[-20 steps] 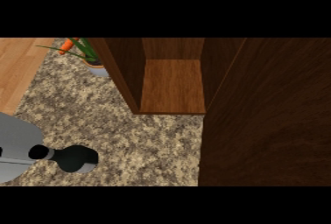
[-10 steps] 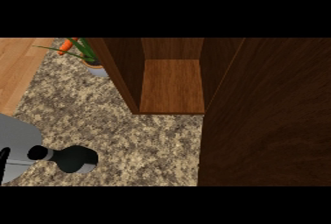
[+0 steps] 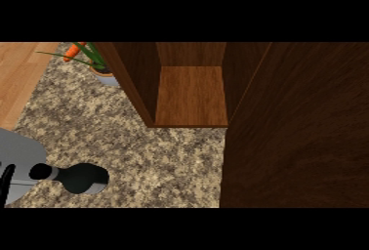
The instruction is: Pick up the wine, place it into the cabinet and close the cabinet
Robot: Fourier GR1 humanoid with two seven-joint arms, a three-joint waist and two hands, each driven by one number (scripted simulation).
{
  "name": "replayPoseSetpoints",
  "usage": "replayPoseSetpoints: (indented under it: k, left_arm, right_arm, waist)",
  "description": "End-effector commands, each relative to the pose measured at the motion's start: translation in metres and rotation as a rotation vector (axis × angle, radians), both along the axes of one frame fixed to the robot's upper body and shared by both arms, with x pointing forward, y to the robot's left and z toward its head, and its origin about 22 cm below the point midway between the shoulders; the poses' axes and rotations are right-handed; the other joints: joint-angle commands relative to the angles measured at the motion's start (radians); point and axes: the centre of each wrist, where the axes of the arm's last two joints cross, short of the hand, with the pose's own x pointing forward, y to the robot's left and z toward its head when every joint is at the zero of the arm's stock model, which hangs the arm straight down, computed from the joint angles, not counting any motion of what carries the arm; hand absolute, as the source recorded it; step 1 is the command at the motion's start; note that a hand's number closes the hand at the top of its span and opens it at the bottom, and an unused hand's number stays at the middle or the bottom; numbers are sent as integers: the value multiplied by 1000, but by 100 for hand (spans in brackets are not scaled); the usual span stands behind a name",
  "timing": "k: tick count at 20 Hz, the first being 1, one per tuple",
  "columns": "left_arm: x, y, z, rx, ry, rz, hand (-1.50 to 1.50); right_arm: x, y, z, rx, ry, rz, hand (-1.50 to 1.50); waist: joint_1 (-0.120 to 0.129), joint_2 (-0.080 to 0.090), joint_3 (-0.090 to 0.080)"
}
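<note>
A: Logging largest first. The open cabinet door (image 3: 302, 136) fills the view's 3 o'clock side. The granite counter (image 3: 144, 141) covers the middle. The cabinet's open compartment (image 3: 191, 97) sits at 12 o'clock, with its shelf bare.

B: Arms?

A: The left forearm (image 3: 18, 156) doesn't show; the grey shape at 8 o'clock on the frame edge is a still object behind the hand. The right arm and hand are out of view.

B: And the wine?

A: The wine bottle (image 3: 81, 178) is at 7 o'clock on the counter. Its dark body is toward 3 o'clock and its pale-banded neck points to 9 o'clock, so the long axis runs 9 to 3 in the view. I cannot tell whether it stands tilted or lies flat.

B: Hand state?

A: Only a black sliver of the left hand (image 3: 7, 184) shows, at 9 o'clock from the neck and near it. Contact is unclear, and I cannot tell whether the hand is spread, closed or pinching.

B: Key relation?

A: The bottle lies at 3 o'clock from the left hand, neck-end nearest, so I judge the left is the working hand. The compartment is at 1 o'clock from the bottle, well apart. A potted plant (image 3: 97, 63) stands at 11 o'clock, beside the cabinet wall.
</note>
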Motion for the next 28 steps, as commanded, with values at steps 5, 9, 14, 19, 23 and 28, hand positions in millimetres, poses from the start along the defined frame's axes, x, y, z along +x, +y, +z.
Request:
replayPoseSetpoints:
  k: [5,9,14,19,23,28]
  left_arm:
    - [-7,15,-25,16,15,66,-150]
    - [17,15,-57,9,15,62,-150]
    - [35,30,-81,-3,36,62,-150]
    - [24,42,-75,26,25,27,-150]
    - [22,21,-110,-13,32,-11,-150]
    - [11,19,-122,-22,23,6,-150]
  right_arm:
    - [-37,-2,21,38,-48,57,-150]
    - [-34,3,17,58,-59,52,-150]
    - [-34,6,16,72,-51,48,-150]
    - [-34,-9,23,44,-54,70,-150]
    - [-42,0,15,47,-71,47,-150]
    - [-31,-5,21,46,-66,33,-150]
  waist:
    - [0,0,1]
    - [-3,1,0]
    - [-8,2,0]
    - [-4,1,1]
    - [-6,1,1]
    - [1,1,1]
